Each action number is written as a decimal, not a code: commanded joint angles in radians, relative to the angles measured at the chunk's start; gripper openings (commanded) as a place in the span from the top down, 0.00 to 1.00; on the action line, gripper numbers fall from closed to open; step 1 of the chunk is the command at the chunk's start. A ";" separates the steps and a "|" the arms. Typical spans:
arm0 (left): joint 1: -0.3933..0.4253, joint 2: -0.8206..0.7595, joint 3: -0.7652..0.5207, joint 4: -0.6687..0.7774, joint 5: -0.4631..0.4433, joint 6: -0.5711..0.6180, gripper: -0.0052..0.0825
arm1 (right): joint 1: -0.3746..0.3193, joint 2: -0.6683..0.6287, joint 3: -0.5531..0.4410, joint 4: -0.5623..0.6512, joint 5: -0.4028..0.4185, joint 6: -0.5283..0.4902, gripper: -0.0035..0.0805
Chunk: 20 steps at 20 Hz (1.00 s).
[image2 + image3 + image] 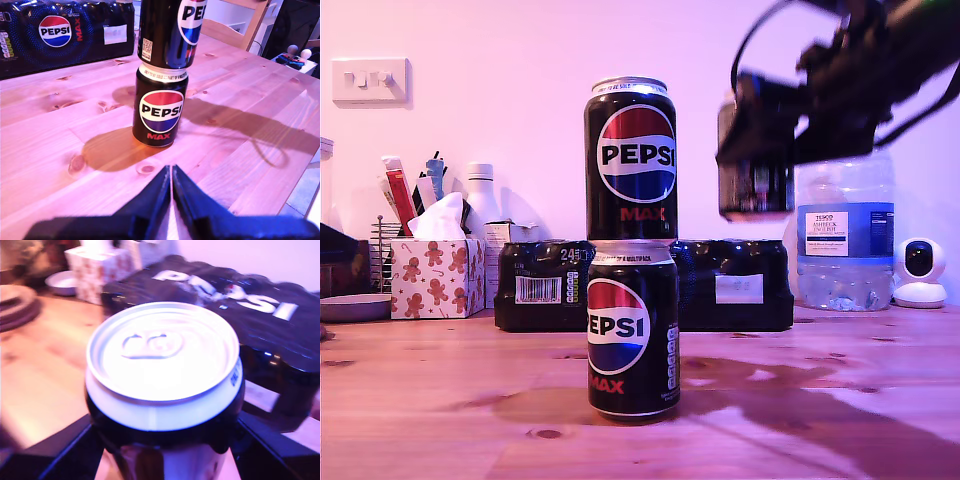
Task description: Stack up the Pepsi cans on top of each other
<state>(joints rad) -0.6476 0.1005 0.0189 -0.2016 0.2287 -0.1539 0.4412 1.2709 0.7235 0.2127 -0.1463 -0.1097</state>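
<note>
Pale wall and a knotty wooden bench [440,400] set the scene. On the bench stands the lower Pepsi can [632,330], upright, with the second Pepsi can [631,160] seated squarely on its rim, also upright; the first wrist view shows the same pair from the other side. Directly behind the lower can lies the shrink-wrapped multipack [720,285], and beyond that, toward the exterior view's right, the water bottle [845,235].

The third Pepsi can [162,375] is aloft, clamped between the jaws of my second gripper [162,440], its silver lid filling the second wrist view. In the exterior view it hangs dark and blurred beside the second can, at about the same height and clearly apart from it.

My first gripper [171,180] sits low over the bench in front of the lower can, jaws pressed together with nothing between them.

I judge two cans are stacked and the third is on its way. Next I need to lift it above the second can's rim, centre it over that lid, then lower gently and let go without nudging the stack.
</note>
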 commanded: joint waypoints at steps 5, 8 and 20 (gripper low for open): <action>-0.003 0.004 -0.017 -0.016 -0.002 -0.002 0.96 | 0.017 -0.212 0.005 -0.108 0.000 -0.023 0.33; -0.003 0.004 -0.017 -0.016 -0.002 -0.002 0.96 | 0.017 -0.291 0.005 -0.173 -0.001 -0.022 0.33; -0.003 0.004 -0.017 -0.015 -0.002 -0.002 0.96 | 0.079 -0.359 0.101 -0.324 -0.001 -0.002 0.33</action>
<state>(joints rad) -0.6476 0.1005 0.0193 -0.2024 0.2287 -0.1539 0.5106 0.9276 0.7486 -0.1539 -0.1459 -0.1280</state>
